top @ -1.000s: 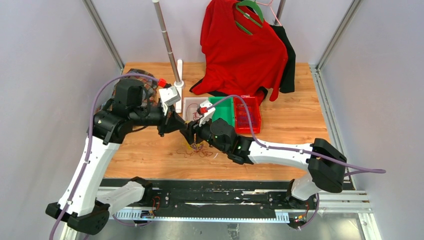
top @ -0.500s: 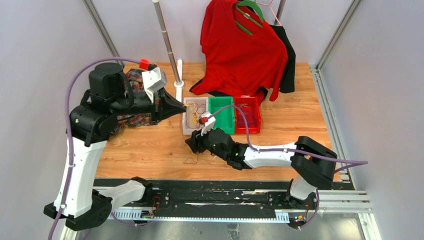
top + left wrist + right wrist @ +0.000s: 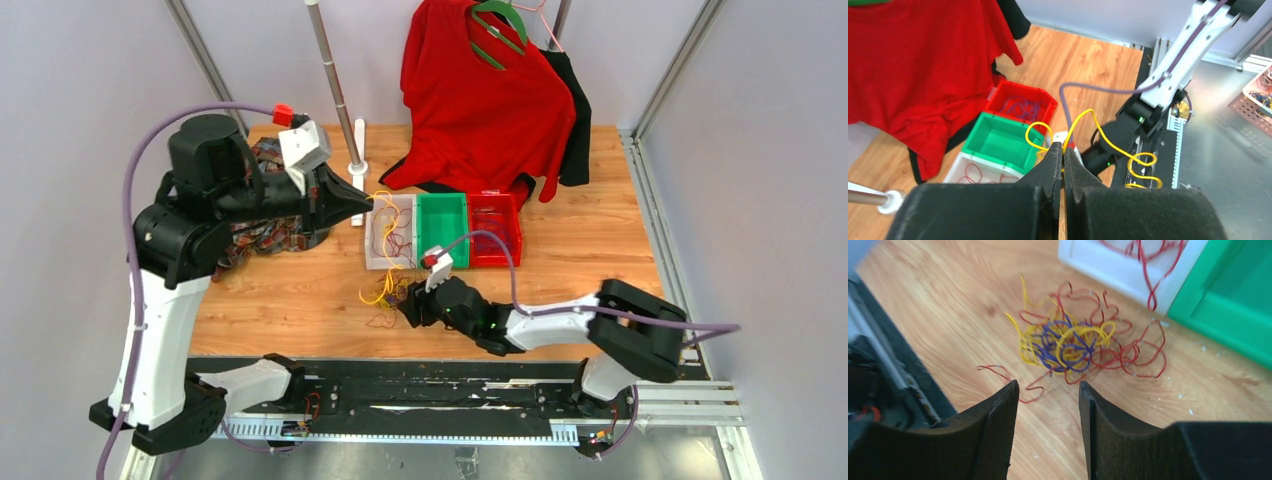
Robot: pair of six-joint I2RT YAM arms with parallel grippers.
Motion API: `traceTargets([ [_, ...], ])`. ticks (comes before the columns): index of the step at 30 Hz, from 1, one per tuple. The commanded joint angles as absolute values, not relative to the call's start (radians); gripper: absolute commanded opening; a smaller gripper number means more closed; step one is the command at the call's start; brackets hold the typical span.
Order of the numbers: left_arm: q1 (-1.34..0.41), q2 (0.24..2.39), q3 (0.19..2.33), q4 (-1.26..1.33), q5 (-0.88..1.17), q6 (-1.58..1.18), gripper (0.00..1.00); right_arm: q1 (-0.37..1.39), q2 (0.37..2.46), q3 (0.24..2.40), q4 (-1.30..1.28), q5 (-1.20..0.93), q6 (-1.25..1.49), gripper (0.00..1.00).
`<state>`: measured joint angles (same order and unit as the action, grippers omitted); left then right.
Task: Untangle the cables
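The cables (image 3: pixel 1073 345) lie as a red, yellow and purple clump (image 3: pixel 388 293) on the wood just in front of the white bin (image 3: pixel 371 262). My left gripper (image 3: pixel 1063 148) is raised above that bin's left edge (image 3: pixel 368 203) and shut on one yellow cable (image 3: pixel 1100 132). This cable hangs in loops down to the clump. My right gripper (image 3: pixel 1048 386) hovers low on the near side of the clump (image 3: pixel 410 310), open and holding nothing. A loose red strand lies just ahead of its fingertips.
Beside the white bin, which holds red wires, stand a green bin (image 3: pixel 443 230) and a red bin (image 3: pixel 497 262) holding purple wires. A red shirt (image 3: pixel 480 100) hangs at the back. A metal pole (image 3: pixel 335 85) stands behind the left gripper, and plaid cloth (image 3: pixel 262 230) lies under the left arm.
My left gripper has risen, pulling the yellow cable up. The right gripper has come down at the near side of the clump.
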<state>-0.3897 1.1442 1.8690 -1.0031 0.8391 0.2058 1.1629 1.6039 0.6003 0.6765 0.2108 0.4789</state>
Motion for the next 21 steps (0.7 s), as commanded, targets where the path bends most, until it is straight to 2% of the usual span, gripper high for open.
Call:
traceTargets([
  [1,-0.424,1.199,1.811,-1.002,0.795,0.222,0.00,1.164,1.416,0.588,0.639,0.276,0.472,0.48],
  [7,-0.502,1.324,1.759,-0.973,0.697,0.274,0.01,1.123,1.195,0.579,0.426,0.434,0.419,0.51],
  [13,-0.566,1.522,1.770,-0.871,0.574,0.293,0.01,1.034,1.038,0.566,0.179,0.689,0.477,0.50],
  [21,-0.577,1.794,1.903,-0.818,0.423,0.350,0.01,0.922,0.854,0.465,0.087,0.745,0.513,0.46],
])
